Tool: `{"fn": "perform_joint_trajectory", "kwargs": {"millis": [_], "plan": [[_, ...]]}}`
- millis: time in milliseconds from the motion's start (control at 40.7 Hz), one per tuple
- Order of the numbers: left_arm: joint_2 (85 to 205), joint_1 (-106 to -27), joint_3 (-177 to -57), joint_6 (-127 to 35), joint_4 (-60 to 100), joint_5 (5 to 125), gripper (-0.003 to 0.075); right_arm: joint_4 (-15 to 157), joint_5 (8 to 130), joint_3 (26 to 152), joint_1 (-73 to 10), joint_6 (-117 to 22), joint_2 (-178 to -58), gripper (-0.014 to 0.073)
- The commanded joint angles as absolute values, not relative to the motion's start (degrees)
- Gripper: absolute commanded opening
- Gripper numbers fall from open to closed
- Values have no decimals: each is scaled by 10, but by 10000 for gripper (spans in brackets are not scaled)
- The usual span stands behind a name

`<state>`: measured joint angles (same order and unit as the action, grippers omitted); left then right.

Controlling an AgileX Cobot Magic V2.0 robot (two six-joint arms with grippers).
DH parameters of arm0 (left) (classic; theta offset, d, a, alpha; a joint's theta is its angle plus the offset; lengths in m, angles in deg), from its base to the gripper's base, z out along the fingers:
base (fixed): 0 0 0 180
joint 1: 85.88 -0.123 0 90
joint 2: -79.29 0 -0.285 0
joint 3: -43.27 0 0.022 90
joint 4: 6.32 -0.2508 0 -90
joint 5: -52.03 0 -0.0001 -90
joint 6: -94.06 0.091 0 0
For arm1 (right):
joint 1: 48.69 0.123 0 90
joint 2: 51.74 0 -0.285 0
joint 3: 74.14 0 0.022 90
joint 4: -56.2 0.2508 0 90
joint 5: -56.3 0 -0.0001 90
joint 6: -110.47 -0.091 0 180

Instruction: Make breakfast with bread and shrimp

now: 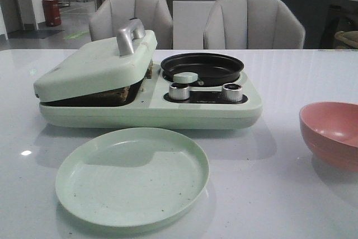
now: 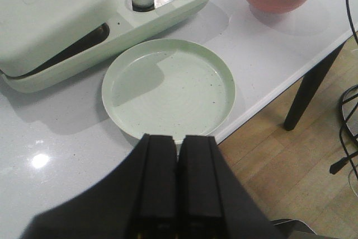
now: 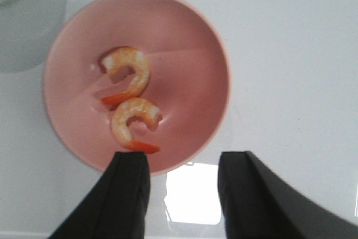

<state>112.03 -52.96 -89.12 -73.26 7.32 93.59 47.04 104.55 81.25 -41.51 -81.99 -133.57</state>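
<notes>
Two curled orange-pink shrimp (image 3: 133,117) (image 3: 130,71) lie in the pink bowl (image 3: 212,54), seen in the right wrist view. My right gripper (image 3: 182,160) is open and empty above the bowl's near rim, its left finger (image 3: 127,194) close to the nearer shrimp's tail. The bread (image 1: 118,93) shows only as a brown edge under the tilted lid (image 1: 95,62) of the green breakfast maker; most of it is hidden. My left gripper (image 2: 178,138) is shut and empty, held well above the table and back from the green plate (image 2: 168,88). Neither gripper shows in the front view.
The breakfast maker (image 1: 151,110) has a black round pan (image 1: 202,66) and two knobs on its right half. The green plate (image 1: 132,174) lies bare in front of it. The pink bowl (image 1: 330,132) stands at the right. The table edge (image 2: 291,65) drops to a wooden floor.
</notes>
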Motion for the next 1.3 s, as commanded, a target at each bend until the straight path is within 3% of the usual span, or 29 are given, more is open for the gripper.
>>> {"fn": "perform_joint_trajectory", "kwargs": {"millis": [0,172,713,958,1130,1278], "plan": [[1125,-528,-907,-735,85,897,100,512,1028,845,-469,-762,-1365,419],[1125,-528,-907,-735,85,897,100,595,1017,853,-537,-691,-1426,513],[1125,-528,-907,-735,85,897,100,610,928,859,-547,-669,-1510,509],[1125,-528,-907,-735,85,897,100,611,928,862,-547,-669,-1525,291],[1125,-528,-907,-735,85,897,100,611,928,862,-547,-669,-1528,217],[1125,-528,-907,-735,85,897,100,611,927,862,-547,-669,-1528,60]]}}
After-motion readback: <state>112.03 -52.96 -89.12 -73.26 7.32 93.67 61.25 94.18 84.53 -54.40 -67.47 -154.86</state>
